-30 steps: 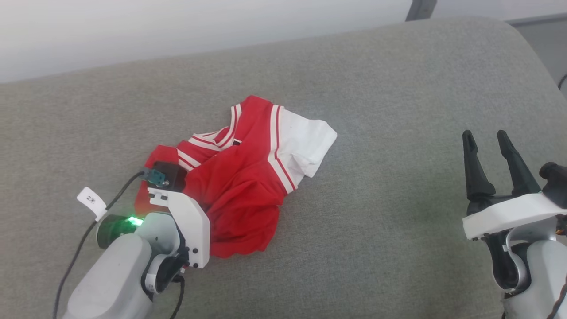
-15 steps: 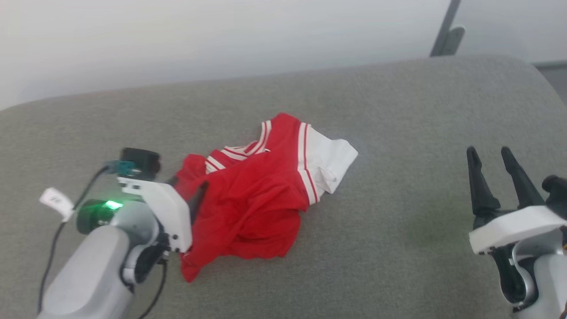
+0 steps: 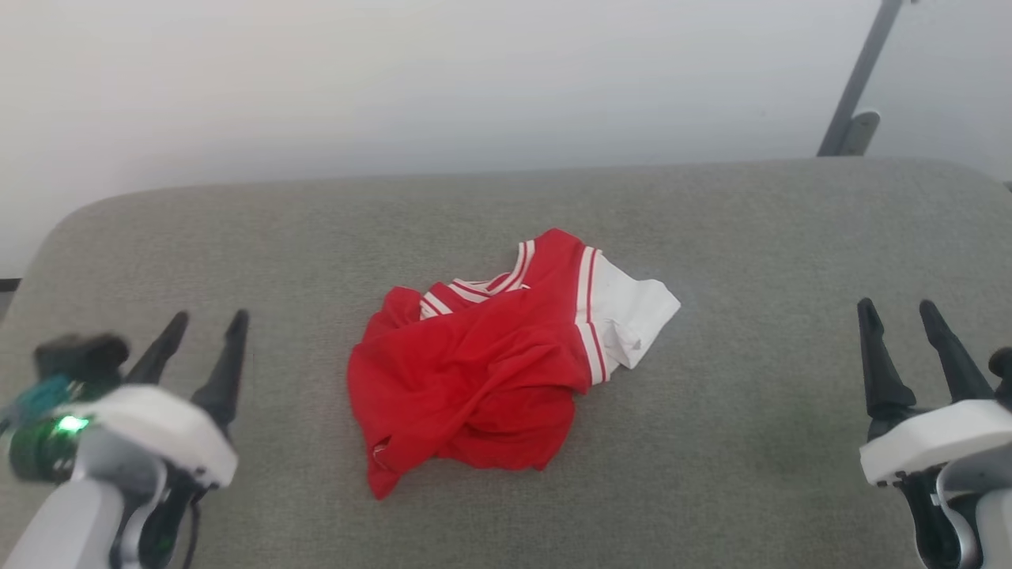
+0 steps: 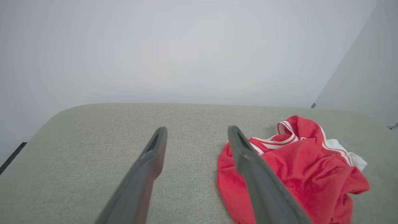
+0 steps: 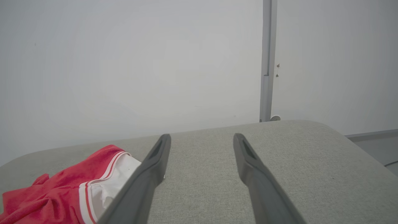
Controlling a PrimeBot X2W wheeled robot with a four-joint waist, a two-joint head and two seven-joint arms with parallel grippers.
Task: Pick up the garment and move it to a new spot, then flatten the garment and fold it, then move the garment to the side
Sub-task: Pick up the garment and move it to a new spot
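Pale wall (image 3: 395, 79) is running behind everything, w/ the grey fabric pad (image 3: 751, 229) taking up most of the space below it; the head view is cutting off its near edge & right end. The garment (image 3: 474, 371) is lying crumpled approx mid-pad, btwn the two arms & well apart from both, nothing touching it. It's bunching up red, the front folding in on itself, so any print is hiding in the folds & can't be read. L gripper (image 3: 209, 316) is hovering at lower left, fingers spreading wide & gripping nothing; its wrist is showing blurry, so the dark block & teal bit there are hard to make out. In its own wrist view one finger is covering part of the garment (image 4: 295, 168). R gripper (image 3: 896, 303) is sitting at lower right, also gaping wide & empty, arm getting cut by the frame corner. Grey post (image 3: 858, 87) is leaning up behind the pad's far right, top out of frame. White sleeve (image 3: 632, 312) is poking out on the garment's right side, striped trim (image 3: 474, 288) peeking at the collar. Small green light (image 3: 69, 424) is glowing on the L wrist
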